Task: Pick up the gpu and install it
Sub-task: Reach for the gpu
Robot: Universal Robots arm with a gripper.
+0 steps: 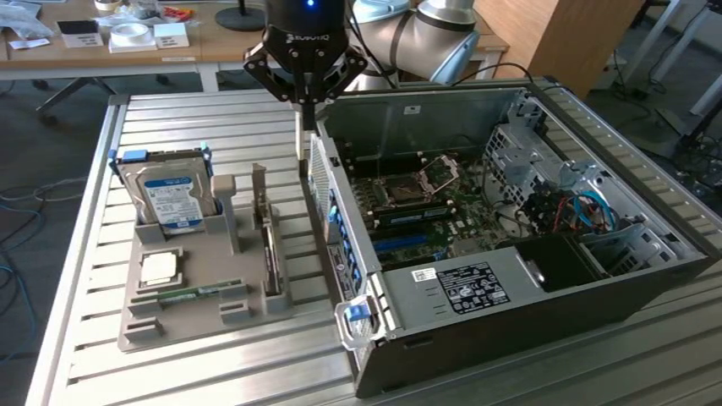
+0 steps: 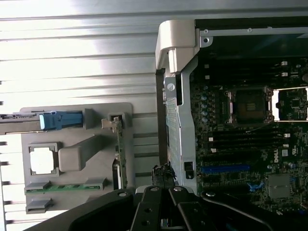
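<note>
Judging progress, we find nothing done yet: the gpu (image 1: 270, 254) stands on edge in the grey holder (image 1: 181, 317) beside the computer case (image 1: 508, 313), unpicked and uninstalled. Our gripper (image 1: 303, 156) hangs above that case's side wall, its jaws clenched on nothing.

Silver-grey arm (image 1: 440, 38) — black gripper (image 1: 303, 159)
</note>
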